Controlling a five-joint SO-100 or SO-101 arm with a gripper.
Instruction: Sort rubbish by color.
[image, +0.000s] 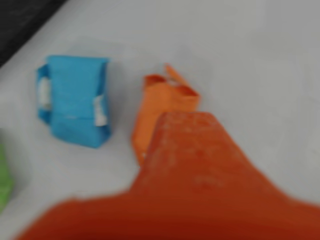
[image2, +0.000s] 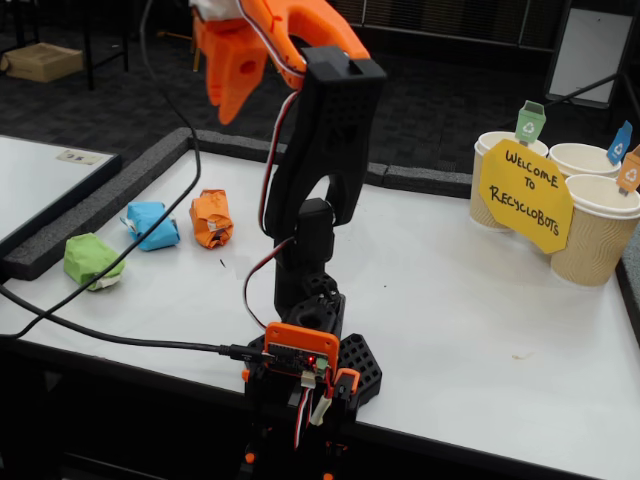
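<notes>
Table (image2: 450, 300), fixed view.
- Left part: three paper wads in a row, apart from one another. Left wad (image2: 93, 260) is nearest the front, middle wad (image2: 152, 225) is behind and right of it, and right wad (image2: 211, 218) is just beside the middle one.
- Front edge, centre: arm base (image2: 305, 370). The gripper (image2: 235, 70) is raised high, above the wads.
- Far right: three cups (image2: 600, 235) clustered together, with the sign (image2: 525, 195) standing before them.

Wrist view: middle wad (image: 75, 100) is left of right wad (image: 160, 100).
</notes>
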